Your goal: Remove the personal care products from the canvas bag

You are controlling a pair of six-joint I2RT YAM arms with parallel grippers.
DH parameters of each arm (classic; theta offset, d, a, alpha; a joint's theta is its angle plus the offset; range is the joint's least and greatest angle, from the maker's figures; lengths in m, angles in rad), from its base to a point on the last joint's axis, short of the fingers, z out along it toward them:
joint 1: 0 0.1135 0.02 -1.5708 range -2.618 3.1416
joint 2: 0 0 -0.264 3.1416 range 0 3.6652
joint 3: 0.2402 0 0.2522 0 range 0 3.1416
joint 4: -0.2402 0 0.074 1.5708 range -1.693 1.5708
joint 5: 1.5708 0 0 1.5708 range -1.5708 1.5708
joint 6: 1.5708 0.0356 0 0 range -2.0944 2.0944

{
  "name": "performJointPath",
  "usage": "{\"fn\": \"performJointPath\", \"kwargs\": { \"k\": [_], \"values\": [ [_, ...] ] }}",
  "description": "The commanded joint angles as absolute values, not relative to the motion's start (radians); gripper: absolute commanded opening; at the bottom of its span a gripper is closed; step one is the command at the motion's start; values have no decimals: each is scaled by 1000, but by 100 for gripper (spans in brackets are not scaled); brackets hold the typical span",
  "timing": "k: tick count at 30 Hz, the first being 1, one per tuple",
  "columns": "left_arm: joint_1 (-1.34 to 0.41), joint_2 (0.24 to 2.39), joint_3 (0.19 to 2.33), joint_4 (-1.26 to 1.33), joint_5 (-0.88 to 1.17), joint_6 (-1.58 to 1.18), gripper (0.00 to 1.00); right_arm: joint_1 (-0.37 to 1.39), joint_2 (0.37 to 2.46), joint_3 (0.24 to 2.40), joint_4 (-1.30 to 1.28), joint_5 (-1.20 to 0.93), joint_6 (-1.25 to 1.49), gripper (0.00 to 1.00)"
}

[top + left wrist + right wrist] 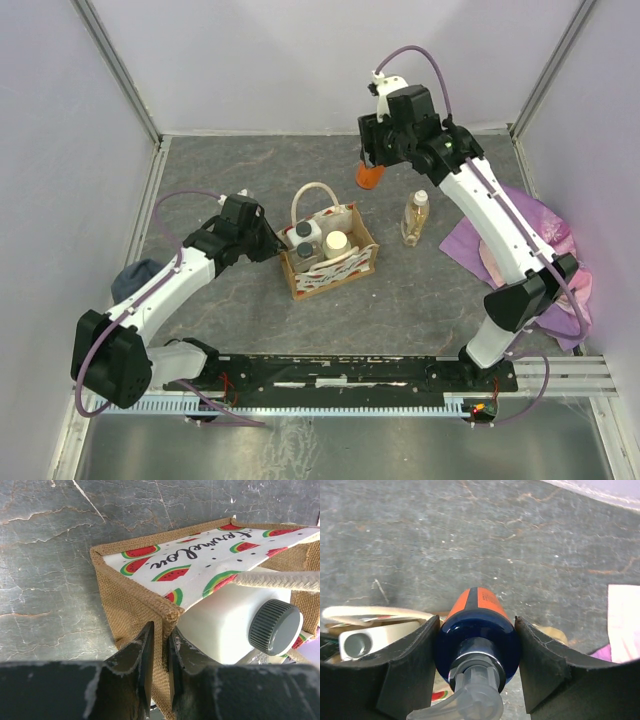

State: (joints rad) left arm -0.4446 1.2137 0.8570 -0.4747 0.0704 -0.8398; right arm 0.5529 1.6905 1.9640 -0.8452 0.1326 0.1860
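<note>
Orange and dark blue plastic, smooth and round: a pump bottle [480, 605], squeezed tight between the two black fingers of the right claw [476, 635]. Seemingly up off the counter [250, 300], in the upper middle of the overhead view, already out of the canvas bag [345, 272]. Probably light but slippery. Best held round the fat shoulder just under the pump, as now, not by the pump top.

Left claw [160, 665] pinched shut on the rough brown side wall of the bag, at the lower middle of the left wrist view. Soft, floppy cloth, easy to tip or drag, so good to hold steady.

Inside the bag, at least two more personal care products: a white bottle [225, 625] with a dark ribbed cap, just past the pinched wall, and a jar [336, 243] with a cream cap beside it. Hard, smooth, likely light. Best grabbed from above, near the cap.

In the way: a cream loop handle [280, 580] right across the white bottle, plus the tight walls of the bag.

Further out: a tan bottle [415, 218] with a white cap, upright on the counter to the right of the bag, easy to knock over. Pink-purple cloth [560, 250] at the right edge and dark grey cloth [140, 272] at the left, both well apart from the bag.
</note>
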Motion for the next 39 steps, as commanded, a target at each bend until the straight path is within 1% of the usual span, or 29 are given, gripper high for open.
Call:
{"fn": "performJointPath", "kwargs": {
  "k": [1,4,12,17,18,19,21,22,23,24,25,29,33,39],
  "values": [
    [-443,1214,841,-504,101,-830,23,513,1683,1938,-758,140,184,48],
    [-443,1217,841,-503,103,-830,24,482,1702,1861,-701,113,203,48],
    [-443,1222,843,-499,103,-831,24,460,1771,1637,-492,138,234,48],
    [-443,1192,888,-536,58,-816,24,460,1809,1571,-426,142,258,49],
    [-444,1179,903,-552,32,-809,24,460,1813,1563,-422,144,259,51],
    [-444,1166,915,-566,11,-802,25,460,1815,1555,-419,149,259,56],
    [-443,1148,949,-600,-26,-781,25,459,1815,1552,-427,161,259,69],
    [-444,1143,967,-616,-40,-774,26,460,1811,1551,-435,168,259,78],
    [-443,1138,987,-632,-54,-768,26,459,1802,1551,-441,172,259,85],
    [-444,1132,1005,-642,-64,-759,26,460,1790,1550,-446,175,256,88],
    [-443,1122,1021,-647,-68,-753,26,461,1768,1548,-450,176,250,90],
    [-443,1104,1058,-647,-83,-742,26,472,1684,1552,-477,184,242,91],
    [-443,1135,1082,-654,-50,-744,27,547,1591,1573,-513,150,240,91],
    [-447,1154,1064,-600,-20,-763,27,688,1621,1732,-678,21,237,91]
  ]
}}
